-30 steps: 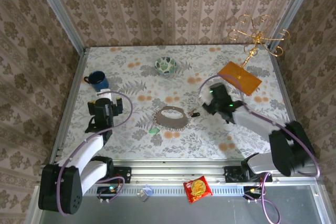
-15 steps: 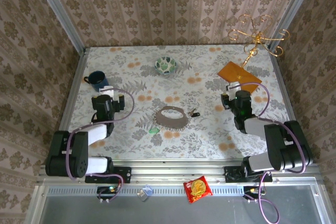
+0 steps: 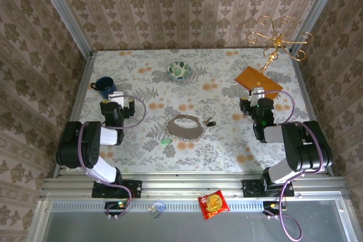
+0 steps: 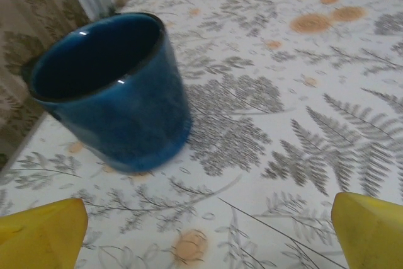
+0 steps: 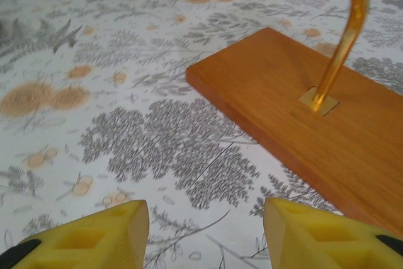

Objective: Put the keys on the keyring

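Overhead view: bright, even, diffuse light from above; counter point(image 3: 227, 145) uniformly lit, shadows under arms point(image 3: 91, 145) soft, faint. Mild wide-angle distortion: walls point(image 3: 187, 9) splay outward toward frame edges. Left wrist view: blue mug point(image 4: 110, 92) slightly blurred, two small glints on glazed rim, weak shadow at base; yellow fingertips point(image 4: 41, 234) in lower corners out of focus. Right wrist view: wooden base point(image 5: 296, 130) reasonably sharp, low sheen; brass rod point(image 5: 343, 42) blurred near top edge.

Brown damask-patterned walls point(image 3: 187, 9) enclose a table point(image 3: 142, 72) covered in pale fern-and-flower print, evenly lit.
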Robot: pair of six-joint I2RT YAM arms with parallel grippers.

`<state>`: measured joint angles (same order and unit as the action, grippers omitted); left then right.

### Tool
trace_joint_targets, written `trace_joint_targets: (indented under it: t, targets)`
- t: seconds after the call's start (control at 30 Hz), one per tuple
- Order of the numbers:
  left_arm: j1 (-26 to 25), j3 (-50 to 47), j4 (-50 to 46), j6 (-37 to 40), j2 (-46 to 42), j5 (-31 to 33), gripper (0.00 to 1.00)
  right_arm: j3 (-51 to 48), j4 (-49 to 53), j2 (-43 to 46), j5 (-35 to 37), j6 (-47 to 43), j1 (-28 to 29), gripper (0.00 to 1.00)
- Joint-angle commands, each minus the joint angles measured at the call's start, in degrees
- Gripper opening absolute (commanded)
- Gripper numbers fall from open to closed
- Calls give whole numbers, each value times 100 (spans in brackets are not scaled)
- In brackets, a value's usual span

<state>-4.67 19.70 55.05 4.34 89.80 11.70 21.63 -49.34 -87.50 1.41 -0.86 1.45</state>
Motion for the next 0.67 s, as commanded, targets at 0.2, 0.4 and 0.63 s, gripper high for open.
trace_joint_targets:
  t: [0.2,0.4,0.63]
  targets:
    - [-218,-152,783,166,51,455,100,213,120,-33,51,262,-92,100]
    - [78,185,33,-35,-13,-101,100,219,135,-32,39,260,-93,100]
    - [263,224,-115,-126,-40,-480,100,215,127,-28,35,262,-93,100]
